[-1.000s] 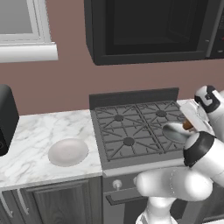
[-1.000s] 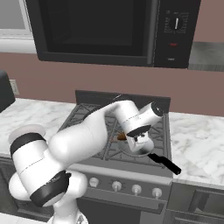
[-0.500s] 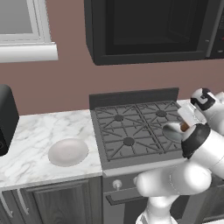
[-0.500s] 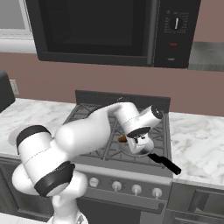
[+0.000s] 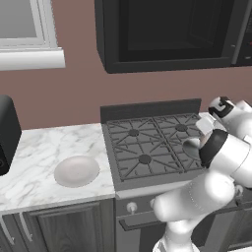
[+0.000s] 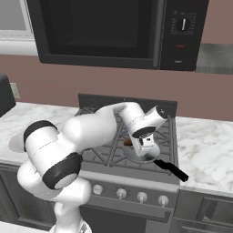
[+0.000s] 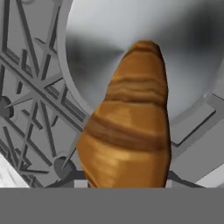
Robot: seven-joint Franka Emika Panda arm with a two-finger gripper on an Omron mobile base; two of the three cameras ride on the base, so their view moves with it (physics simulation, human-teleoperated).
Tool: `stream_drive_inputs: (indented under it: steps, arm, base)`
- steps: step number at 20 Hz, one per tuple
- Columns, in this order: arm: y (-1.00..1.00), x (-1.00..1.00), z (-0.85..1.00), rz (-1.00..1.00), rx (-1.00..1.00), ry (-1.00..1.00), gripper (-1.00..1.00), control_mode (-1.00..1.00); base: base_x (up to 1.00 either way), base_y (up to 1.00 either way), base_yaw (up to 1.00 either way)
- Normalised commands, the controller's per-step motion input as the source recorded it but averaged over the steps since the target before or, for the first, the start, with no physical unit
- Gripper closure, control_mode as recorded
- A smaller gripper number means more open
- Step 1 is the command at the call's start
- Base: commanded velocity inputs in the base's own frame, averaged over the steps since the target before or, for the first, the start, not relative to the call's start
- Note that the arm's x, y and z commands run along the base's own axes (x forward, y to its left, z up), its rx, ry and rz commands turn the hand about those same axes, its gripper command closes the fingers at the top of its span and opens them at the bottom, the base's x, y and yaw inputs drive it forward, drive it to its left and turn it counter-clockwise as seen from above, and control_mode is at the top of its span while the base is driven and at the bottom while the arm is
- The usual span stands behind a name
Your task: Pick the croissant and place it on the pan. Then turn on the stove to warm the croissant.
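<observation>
At the far left of the left base view a black appliance (image 5: 7,135) stands on the marble worktop (image 5: 34,152), and next to it lies a round white plate (image 5: 76,171), with nothing on it. To the right comes the stove (image 5: 147,147) with its black grates, and its silver knobs (image 6: 142,196) run along the front. Above it hangs the black microwave (image 6: 113,32).

On the right front part of the stove sits the pan (image 6: 148,154), shiny grey, with its black handle (image 6: 170,169) pointing toward the right edge. The hand (image 6: 144,142) is directly over the pan, pointing down. It is closed on the croissant (image 7: 129,122); in the hand view the pastry stands up from between the finger tips, with the pan (image 7: 183,48) behind it. In the right base view a small brown part (image 6: 128,142) shows at the rim of the pan, beside the hand. Whether the croissant already touches the bottom of the pan I cannot tell.

I judge the croissant to be very light, soft and flaky, so a hard squeeze would crush it or break off crumbs. The thick middle is the best place to hold, not the thin ends, which may snap. It is not slippery. It seems ready to be released into the pan; the knob is not yet turned.
</observation>
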Motion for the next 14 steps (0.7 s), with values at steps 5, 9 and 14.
stream_drive_inputs:
  steps: [5, 9, 14]
  arm:
    - [-0.14, 0.13, -0.09, 0.0, 0.0, 0.05, 1.0, -1.0]
    - [-0.21, 0.06, -0.16, 0.0, 0.0, 0.01, 1.0, -1.0]
    - [-0.13, 0.08, -0.16, 0.0, 0.0, 0.0, 1.0, -1.0]
  base:
    - [0.0, 0.0, 0.0]
    - [0.0, 0.0, 0.0]
    - [0.0, 0.0, 0.0]
